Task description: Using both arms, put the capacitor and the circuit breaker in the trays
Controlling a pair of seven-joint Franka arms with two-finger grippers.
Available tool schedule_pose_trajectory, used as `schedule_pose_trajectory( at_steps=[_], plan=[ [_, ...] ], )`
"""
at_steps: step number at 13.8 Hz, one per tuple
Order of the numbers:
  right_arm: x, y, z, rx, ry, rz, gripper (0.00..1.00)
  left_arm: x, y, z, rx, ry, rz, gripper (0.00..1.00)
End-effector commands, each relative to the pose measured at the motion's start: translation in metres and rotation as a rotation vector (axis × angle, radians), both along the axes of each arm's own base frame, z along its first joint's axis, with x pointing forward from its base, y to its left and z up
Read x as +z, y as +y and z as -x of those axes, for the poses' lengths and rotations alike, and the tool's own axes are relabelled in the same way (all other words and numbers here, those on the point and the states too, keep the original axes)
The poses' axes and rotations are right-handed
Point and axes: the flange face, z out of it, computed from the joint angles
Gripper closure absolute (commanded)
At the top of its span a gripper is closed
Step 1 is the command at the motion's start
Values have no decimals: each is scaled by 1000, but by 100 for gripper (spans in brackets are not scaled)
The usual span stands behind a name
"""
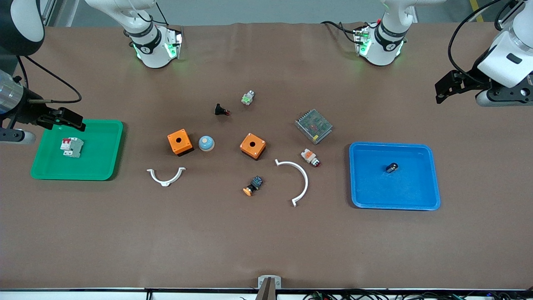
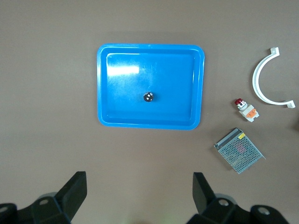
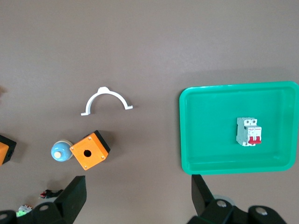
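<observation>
The capacitor, a tiny black cylinder with a silvery end, lies in the blue tray; it also shows in the left wrist view. The circuit breaker, white-grey with red toggles, lies in the green tray and shows in the right wrist view. My left gripper is open and empty, up in the air at the left arm's end, apart from the blue tray. My right gripper is open and empty, up over the green tray's edge.
Between the trays lie two orange boxes, a blue dome button, two white curved brackets, a metal mesh unit, a black push-button, a white-orange button and an orange-capped button.
</observation>
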Motion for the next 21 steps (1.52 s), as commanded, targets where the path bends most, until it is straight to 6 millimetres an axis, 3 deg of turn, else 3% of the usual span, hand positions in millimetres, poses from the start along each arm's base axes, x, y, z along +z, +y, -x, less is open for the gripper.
schedule_pose_trajectory(
  at_steps=[1, 5, 11, 21],
  plan=[
    [52, -5, -4, -13, -91, -2, 0, 2, -4, 3, -16, 2, 18, 0],
    [94, -27, -5, -52, -171, 6, 0, 2, -6, 2, -20, 1, 20, 0],
    [109, -30, -3, -58, -202, 5, 0, -6, -7, -6, -24, 10, 21, 0],
    [107, -27, -5, -52, -202, 6, 0, -9, -6, -11, -16, 3, 23, 0]
  ],
)
